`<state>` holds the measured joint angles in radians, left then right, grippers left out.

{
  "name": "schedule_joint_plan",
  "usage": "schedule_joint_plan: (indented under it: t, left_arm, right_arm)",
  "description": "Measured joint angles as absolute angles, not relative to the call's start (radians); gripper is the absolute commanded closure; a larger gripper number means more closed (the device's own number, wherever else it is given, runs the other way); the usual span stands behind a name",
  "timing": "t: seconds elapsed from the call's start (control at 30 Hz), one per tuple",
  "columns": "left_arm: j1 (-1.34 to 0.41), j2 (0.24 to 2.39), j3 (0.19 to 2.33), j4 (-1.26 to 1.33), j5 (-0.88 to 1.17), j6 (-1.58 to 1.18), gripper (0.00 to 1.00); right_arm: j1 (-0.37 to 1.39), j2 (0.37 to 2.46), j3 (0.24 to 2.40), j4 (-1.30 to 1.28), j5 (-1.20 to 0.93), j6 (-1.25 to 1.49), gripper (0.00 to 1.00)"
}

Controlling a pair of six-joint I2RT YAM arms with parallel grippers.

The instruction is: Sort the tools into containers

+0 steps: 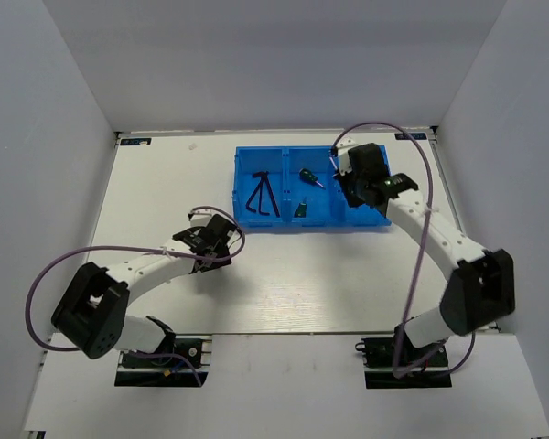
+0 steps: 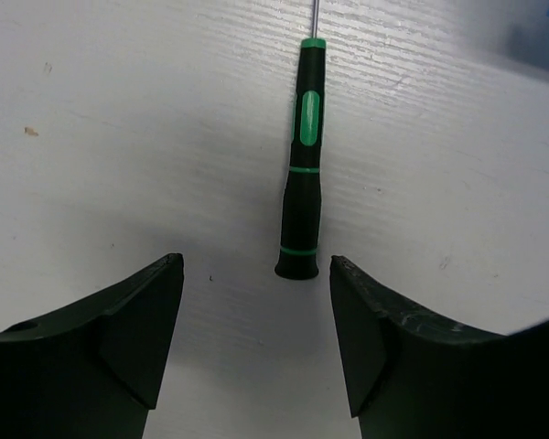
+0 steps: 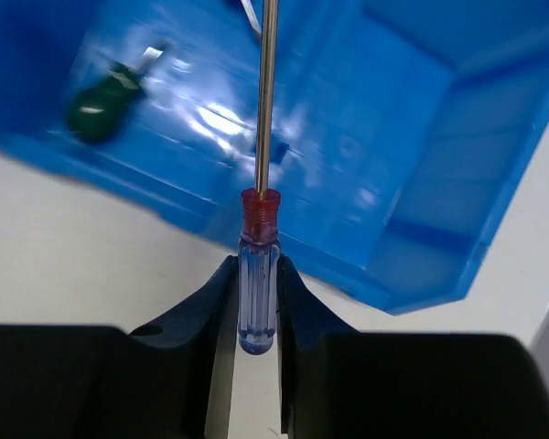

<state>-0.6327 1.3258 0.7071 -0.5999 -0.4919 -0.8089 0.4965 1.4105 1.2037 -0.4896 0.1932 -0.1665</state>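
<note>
While the right gripper (image 3: 256,274) grips the clear-blue-handled, red-collared steel screwdriver (image 3: 258,315), its shaft reaches over the bright blue three-compartment plastic tray (image 3: 421,229). Advised: carry the handle fully past the rim, lower it, then let go. Left gripper (image 2: 254,265): jaws spread, empty, flanking the butt of a black-and-green screwdriver (image 2: 302,165) lying on the white table (image 2: 119,137).

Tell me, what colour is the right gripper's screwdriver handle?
The handle is see-through blue with a red collar; right wrist view shows it best.
</note>
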Motion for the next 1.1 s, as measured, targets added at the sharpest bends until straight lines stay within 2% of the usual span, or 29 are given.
schedule_joint_plan:
  t: [0.2, 0.23, 0.27, 0.3, 0.37, 0.57, 0.67, 0.7, 0.87, 1.0, 1.03, 1.07, 1.1]
  left_arm:
    - [-0.575, 1.392, 0.749, -0.559, -0.458, -0.717, 0.25]
    - [-0.568, 1.397, 0.756, -0.551, -0.453, -0.706, 0.25]
    - [-0.562, 1.404, 0.762, -0.542, -0.448, -0.694, 0.25]
    - [-0.556, 1.412, 0.766, -0.535, -0.443, -0.684, 0.25]
    - [-0.544, 1.432, 0.773, -0.526, -0.433, -0.667, 0.26]
    - [-0.528, 1.504, 0.775, -0.504, -0.398, -0.638, 0.38]
    - [-0.526, 1.518, 0.785, -0.482, -0.384, -0.634, 0.61]
    - [-0.526, 1.524, 0.786, -0.477, -0.38, -0.631, 0.73]
    - [-0.526, 1.542, 0.809, -0.479, -0.368, -0.614, 1.0]
    - [-0.537, 1.523, 0.837, -0.508, -0.326, -0.597, 1.0]
    - [-0.542, 1.499, 0.844, -0.515, -0.308, -0.586, 1.0]
    - [-0.547, 1.466, 0.854, -0.522, -0.286, -0.574, 1.0]
    - [-0.554, 1.423, 0.868, -0.525, -0.263, -0.559, 1.0]
  right_arm:
    - [0.345, 1.695, 1.399, -0.539, 0.214, -0.156, 1.0]
    - [0.328, 1.729, 1.43, -0.543, 0.213, -0.154, 0.72]
    - [0.314, 1.752, 1.453, -0.545, 0.211, -0.152, 0.56]
    - [0.302, 1.767, 1.469, -0.552, 0.207, -0.148, 0.42]
    - [0.281, 1.782, 1.497, -0.575, 0.195, -0.148, 0.26]
    - [0.233, 1.763, 1.501, -0.607, 0.106, -0.127, 0.26]
    - [0.199, 1.696, 1.465, -0.61, 0.039, -0.098, 0.26]
    - [0.186, 1.663, 1.446, -0.608, 0.019, -0.086, 0.26]
    - [0.123, 1.496, 1.353, -0.598, -0.059, -0.049, 0.26]
    - [0.075, 1.419, 1.289, -0.597, -0.117, -0.034, 0.24]
    - [0.065, 1.41, 1.274, -0.596, -0.13, -0.036, 0.3]
    - [0.053, 1.398, 1.253, -0.597, -0.144, -0.043, 0.47]
    - [0.044, 1.39, 1.237, -0.601, -0.153, -0.059, 0.99]
